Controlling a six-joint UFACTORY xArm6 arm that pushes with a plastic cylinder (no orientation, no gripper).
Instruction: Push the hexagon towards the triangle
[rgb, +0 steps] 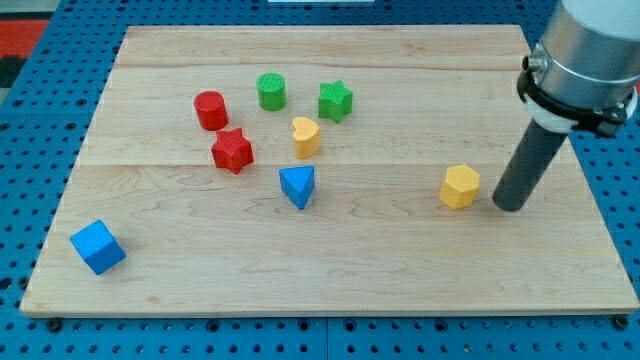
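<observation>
Camera view: yellow hexagon (460, 187) at right of centre on the wooden board (330, 280), well apart from blue triangle (297, 186) at centre frame. My tip (508, 206) just beside the hexagon on its right, small gap visible; bare rod, nothing held, no jaws to open. Well placed for a leftward push. Push judged barely begun or not begun: whole gap to triangle left to close. No brands, labels or legible writing seen.
</observation>
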